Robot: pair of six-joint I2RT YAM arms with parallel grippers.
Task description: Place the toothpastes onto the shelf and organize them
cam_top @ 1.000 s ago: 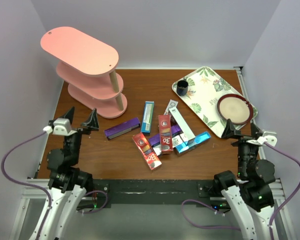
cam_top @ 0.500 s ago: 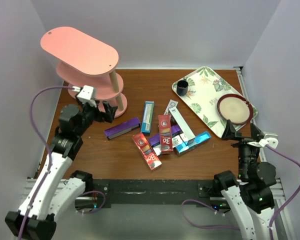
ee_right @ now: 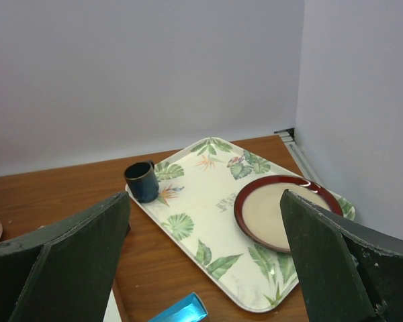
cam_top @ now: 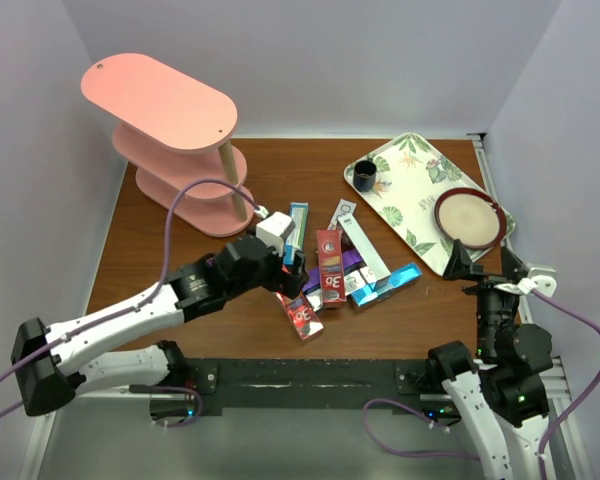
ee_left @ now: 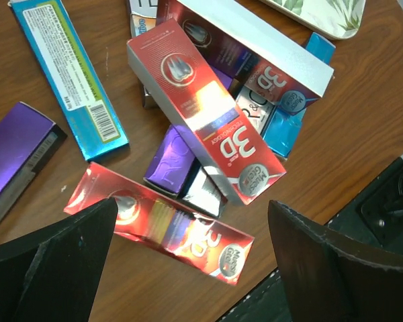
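Observation:
Several toothpaste cartons lie in a loose pile mid-table: a red one [cam_top: 330, 265], a second red one [cam_top: 302, 318], a teal one [cam_top: 298, 225], a silver-white one [cam_top: 360, 240] and a blue one [cam_top: 395, 280]. The pink three-tier shelf [cam_top: 160, 100] stands at the far left. My left gripper [cam_top: 290, 268] hovers open over the pile's left side. In the left wrist view its gripper [ee_left: 195, 268] frames the lower red carton [ee_left: 161, 221], with another red carton [ee_left: 201, 134], the teal one [ee_left: 70, 74] and a purple one [ee_left: 13, 154] beyond. My right gripper [cam_top: 485, 262] is open and empty at the right.
A leaf-patterned tray [cam_top: 410, 190] at the far right holds a dark cup [cam_top: 365, 177] and a red-rimmed plate [cam_top: 470, 218]. The right wrist view shows the tray [ee_right: 208, 201], cup [ee_right: 142, 181] and plate [ee_right: 282, 211]. Walls close in on three sides.
My left arm has swung from the left edge near the shelf across to the pile, and now covers the purple carton in the top view. The right arm has hardly moved.

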